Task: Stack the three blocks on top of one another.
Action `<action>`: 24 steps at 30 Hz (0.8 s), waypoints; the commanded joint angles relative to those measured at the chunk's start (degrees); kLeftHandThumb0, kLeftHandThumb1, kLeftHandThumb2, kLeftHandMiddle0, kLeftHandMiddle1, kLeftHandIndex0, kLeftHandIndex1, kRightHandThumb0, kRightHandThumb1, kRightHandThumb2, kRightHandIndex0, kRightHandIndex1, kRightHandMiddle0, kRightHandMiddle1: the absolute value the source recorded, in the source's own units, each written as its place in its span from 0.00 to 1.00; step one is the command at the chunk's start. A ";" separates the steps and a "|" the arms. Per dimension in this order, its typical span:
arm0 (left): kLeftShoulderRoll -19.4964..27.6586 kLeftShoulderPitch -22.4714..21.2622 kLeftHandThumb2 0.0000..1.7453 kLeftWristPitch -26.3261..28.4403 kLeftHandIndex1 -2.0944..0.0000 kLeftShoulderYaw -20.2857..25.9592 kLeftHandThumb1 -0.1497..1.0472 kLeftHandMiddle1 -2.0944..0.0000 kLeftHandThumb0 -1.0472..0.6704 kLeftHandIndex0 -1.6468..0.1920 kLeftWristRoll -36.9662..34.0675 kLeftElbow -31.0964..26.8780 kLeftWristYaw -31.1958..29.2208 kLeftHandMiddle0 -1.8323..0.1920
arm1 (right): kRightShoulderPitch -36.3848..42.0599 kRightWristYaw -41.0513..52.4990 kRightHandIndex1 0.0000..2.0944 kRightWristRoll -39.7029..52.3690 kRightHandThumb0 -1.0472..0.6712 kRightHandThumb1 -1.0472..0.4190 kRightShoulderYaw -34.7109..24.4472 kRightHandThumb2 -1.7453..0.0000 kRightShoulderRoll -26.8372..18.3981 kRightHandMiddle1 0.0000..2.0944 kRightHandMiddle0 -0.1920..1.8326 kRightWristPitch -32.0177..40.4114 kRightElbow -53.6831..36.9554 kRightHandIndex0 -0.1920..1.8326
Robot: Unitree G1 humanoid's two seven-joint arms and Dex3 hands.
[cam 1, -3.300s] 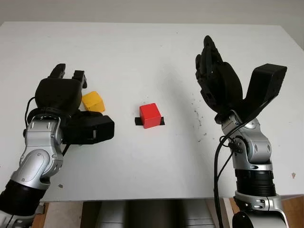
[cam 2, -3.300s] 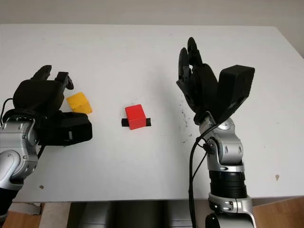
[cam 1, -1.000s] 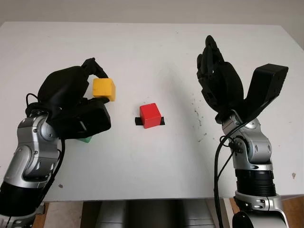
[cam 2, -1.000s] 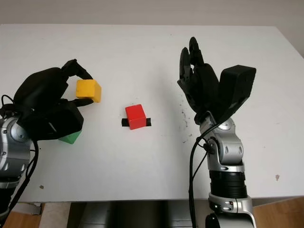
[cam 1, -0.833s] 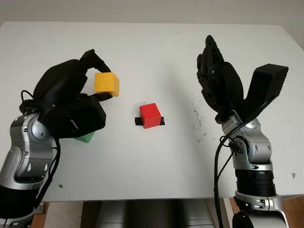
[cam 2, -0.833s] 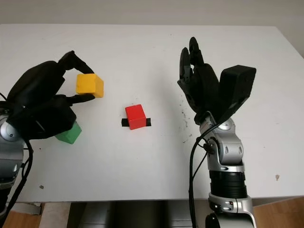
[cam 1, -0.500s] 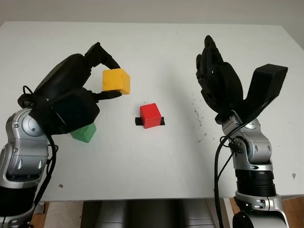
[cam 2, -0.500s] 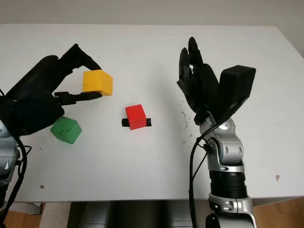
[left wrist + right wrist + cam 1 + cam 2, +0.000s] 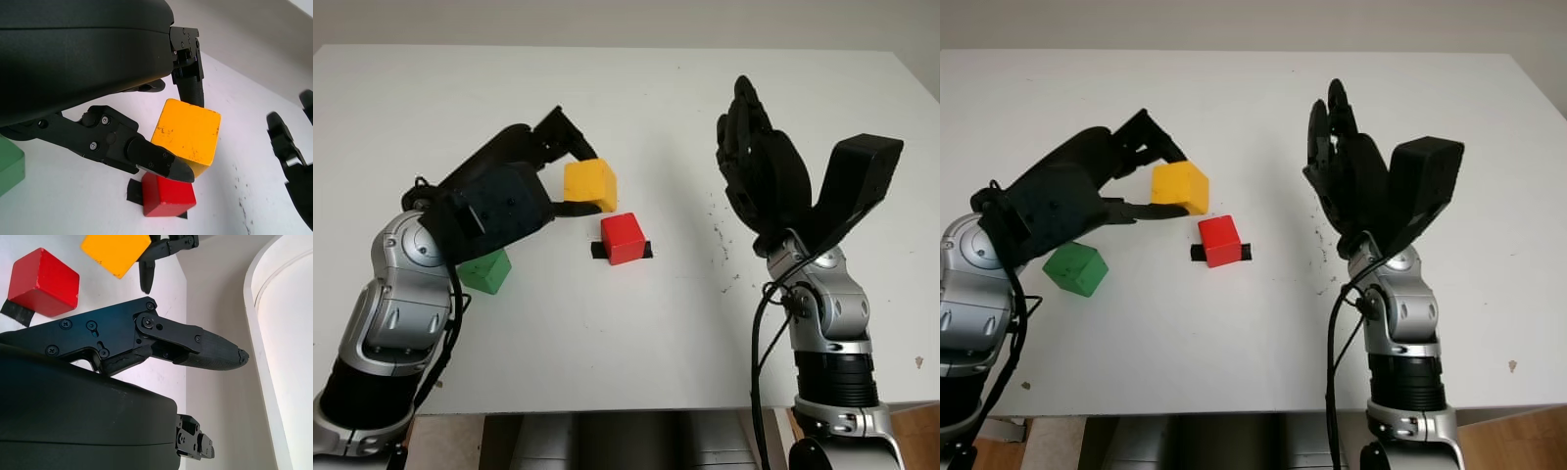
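My left hand [image 9: 570, 181] is shut on the yellow block [image 9: 589, 184], holding it in the air just up and left of the red block [image 9: 624, 238]. The red block sits on a strip of black tape [image 9: 598, 252] at the table's middle. In the left wrist view the yellow block [image 9: 187, 137] hangs between two fingertips [image 9: 168, 168] above the red block [image 9: 167, 196]. A green block [image 9: 485, 270] rests on the table under my left forearm. My right hand [image 9: 759, 171] stands open, raised at the right of the table, apart from all blocks.
The white table [image 9: 636, 98] runs wide behind and around the blocks. Small dark specks [image 9: 719, 235] mark its surface between the red block and my right hand. The table's front edge [image 9: 607, 406] lies near my arms.
My left hand has carried the yellow block rightwards and slightly up, close to the red block. The green block has come fully into view. My right hand has stayed put.
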 commanded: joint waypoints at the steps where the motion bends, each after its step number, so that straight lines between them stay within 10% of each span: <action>1: 1.03 -3.26 0.06 -0.10 0.09 -1.51 1.00 0.98 0.42 0.89 0.14 0.29 -1.35 0.79 | -0.15 -0.12 0.00 0.35 0.21 0.00 -0.29 0.62 -0.01 0.00 0.00 0.21 -0.88 0.00; 14: 2.32 -10.74 0.08 8.24 0.07 -10.06 1.00 0.96 0.41 0.81 5.67 0.66 -7.42 0.74 | -0.41 -0.84 0.00 0.22 0.20 0.00 -0.01 0.62 0.88 0.00 0.00 -0.32 -0.63 0.00; 24: 3.86 -13.72 0.08 -1.73 0.11 -11.99 1.00 0.98 0.42 0.87 6.01 7.71 -8.27 0.78 | -0.27 -0.35 0.00 0.06 0.20 0.00 -0.10 0.64 1.15 0.00 0.00 -0.93 -0.24 0.00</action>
